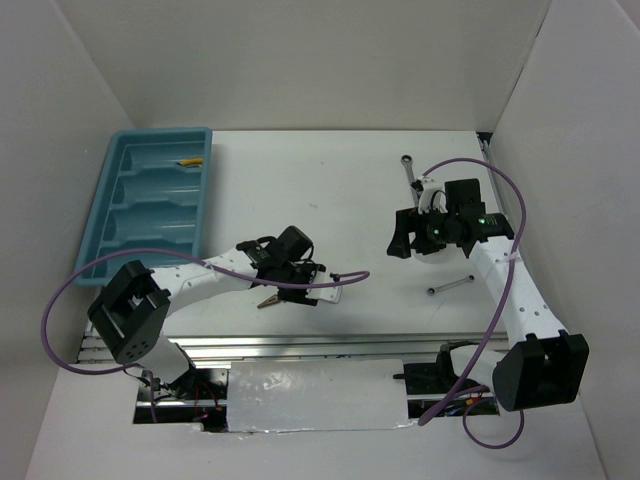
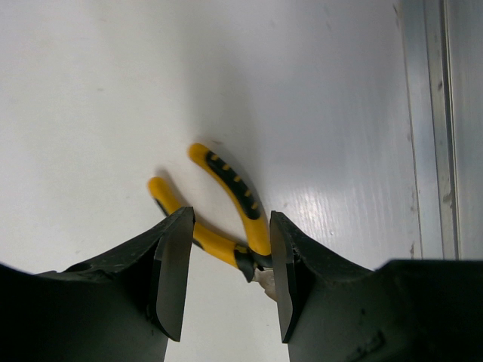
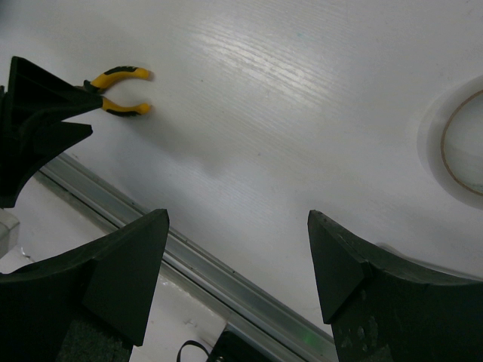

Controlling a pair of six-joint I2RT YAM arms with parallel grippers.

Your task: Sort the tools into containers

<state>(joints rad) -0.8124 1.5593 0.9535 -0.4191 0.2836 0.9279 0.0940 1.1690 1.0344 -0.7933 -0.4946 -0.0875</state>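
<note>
Yellow-and-black-handled pliers (image 2: 226, 200) lie flat on the white table near its front edge, also seen as pliers (image 1: 268, 300) from above. My left gripper (image 2: 229, 275) straddles their pivot, open, with the right finger (image 2: 283, 264) close to one handle and a gap on the left side. My right gripper (image 1: 415, 238) hovers open at mid right with nothing between its fingers; a white tape ring (image 3: 464, 143) lies just beside it. One silver wrench (image 1: 408, 170) lies behind the right arm and another wrench (image 1: 452, 286) in front of it. The light blue tray (image 1: 110, 205) stands far left.
A yellow-handled tool (image 1: 190, 160) lies in the tray's farthest compartment. White walls close in the left, right and back. An aluminium rail (image 3: 189, 256) runs along the table's front edge, close in front of the pliers. The left arm's purple cable (image 1: 340, 282) loops over the table.
</note>
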